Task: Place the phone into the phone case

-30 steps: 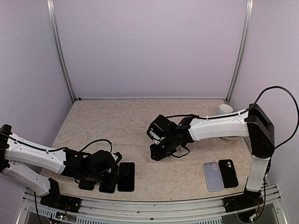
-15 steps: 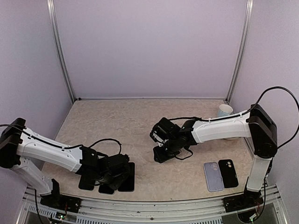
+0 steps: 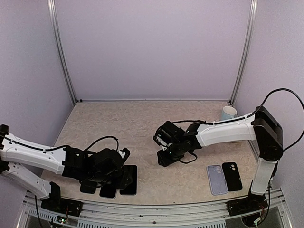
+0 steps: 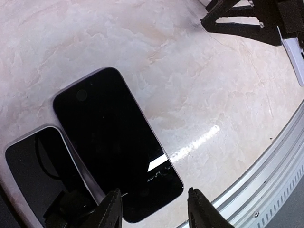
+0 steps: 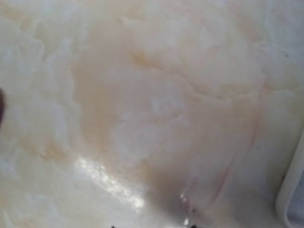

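1. Just above the black phone [image 4: 116, 147], flat on the table [image 4: 190, 85], the left gripper [image 4: 153, 199] hung released, its fingers apart on either side of the phone's end.
2. Well right of that phone, the right gripper [image 3: 166, 157] sat low, and it gripped nothing.
3. Farther right of the phone lay the pale phone case [image 3: 216, 179].

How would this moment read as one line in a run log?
left claw: open, above near end of black phone | black phone: flat on table | right claw: mid-table, grip empty

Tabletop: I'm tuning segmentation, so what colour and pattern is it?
The tabletop is cream-beige marble, clearest in the left wrist view.
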